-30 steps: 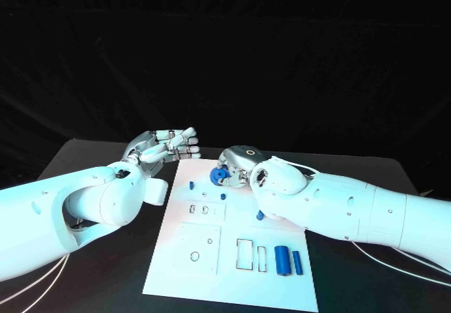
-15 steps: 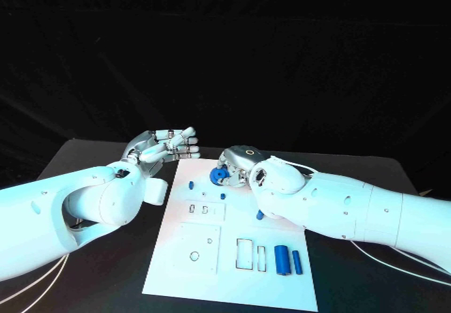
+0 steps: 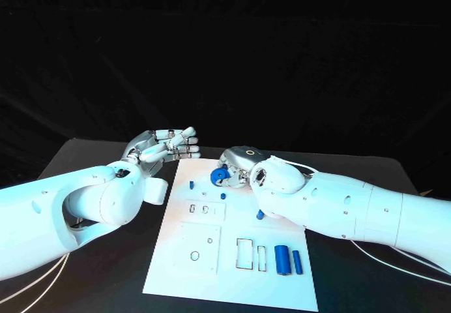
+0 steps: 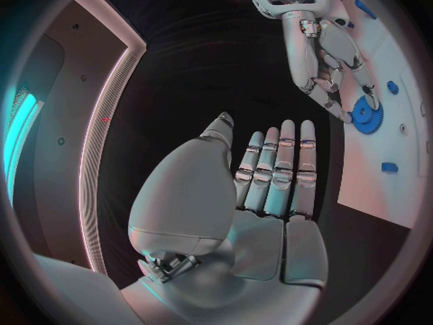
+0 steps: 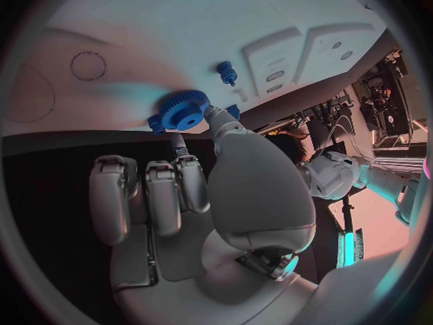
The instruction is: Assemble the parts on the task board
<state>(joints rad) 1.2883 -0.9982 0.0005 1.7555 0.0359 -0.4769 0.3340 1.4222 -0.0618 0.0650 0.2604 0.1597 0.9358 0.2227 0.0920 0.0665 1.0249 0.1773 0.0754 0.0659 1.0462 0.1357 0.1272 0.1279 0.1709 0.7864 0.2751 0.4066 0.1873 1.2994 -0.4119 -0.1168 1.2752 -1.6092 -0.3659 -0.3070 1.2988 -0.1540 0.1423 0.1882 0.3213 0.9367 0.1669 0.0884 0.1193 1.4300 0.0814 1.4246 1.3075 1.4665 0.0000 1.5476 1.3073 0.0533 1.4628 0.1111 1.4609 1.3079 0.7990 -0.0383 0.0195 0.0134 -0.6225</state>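
Gear-toothed and blue, the part we hold, the blue gear (image 3: 219,174), sits at the far end of the task board (image 3: 178,274), pinched at its rim by the fingertips of our right hand (image 3: 240,167). Our right wrist view shows the blue gear (image 5: 180,113) against the white board surface with the thumb (image 5: 219,122) on one side of it and a finger (image 5: 180,146) at its near edge; whether it rests on the board or hangs just above it, we cannot tell.

Around it on the board, we see a small blue peg (image 3: 191,184) just beside the gear toward our left, another small blue piece (image 3: 223,194) just nearer to us, and a blue piece (image 3: 261,214) half hidden under our right forearm. Two blue cylinders (image 3: 282,260) lie side by side at the near right corner, next to rectangular slots (image 3: 244,253). A raised square panel (image 3: 197,248) with a round hole sits at the near left.

Our right arm crosses the board's right side and covers part of it.

Our left hand (image 3: 161,147) hovers off the board's far left corner, fingers straight and close together, palm empty. Our left wrist view shows that open palm (image 4: 266,195) over the black table (image 3: 94,156), with our right hand's fingers (image 4: 335,65) reaching down onto the gear (image 4: 367,115) beyond it.
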